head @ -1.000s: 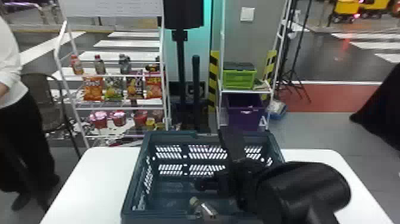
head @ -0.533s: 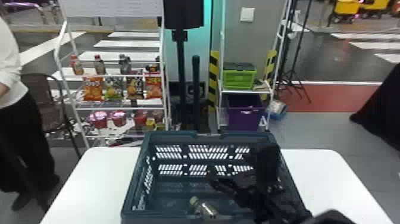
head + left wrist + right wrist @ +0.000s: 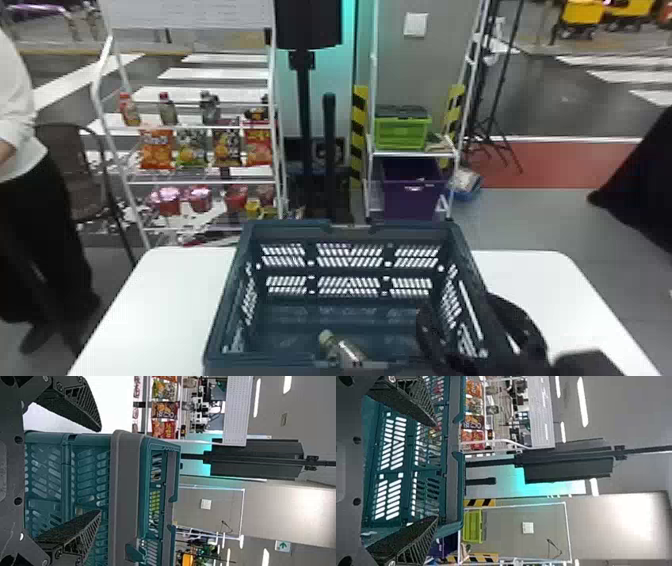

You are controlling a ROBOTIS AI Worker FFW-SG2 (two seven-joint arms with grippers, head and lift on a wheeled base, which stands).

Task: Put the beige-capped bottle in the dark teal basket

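Beige-capped bottle (image 3: pixel 345 354): inside the dark teal basket (image 3: pixel 222 305), low centre of the head view, close to the basket wall at the frame's bottom edge. Aslant, cap toward the upper left; cannot tell if it lies fully flat. No finger on it.

Basket stands on the white worktop (image 3: pixel 135 315), lower middle of the frame.

Right pincer (image 3: pixel 435 471): fingers wide apart, nothing between them; in the head view its arm crosses the basket's right rim, lower right of frame. Left pincer (image 3: pixel 99 471): outside the basket wall, fingers also apart, empty.

Step in hand, my reading: placing looks done, only clearing away is left. Next move calls for drawing the right pincer clear of the rim, toward the lower right, without snagging the rim or nudging the basket
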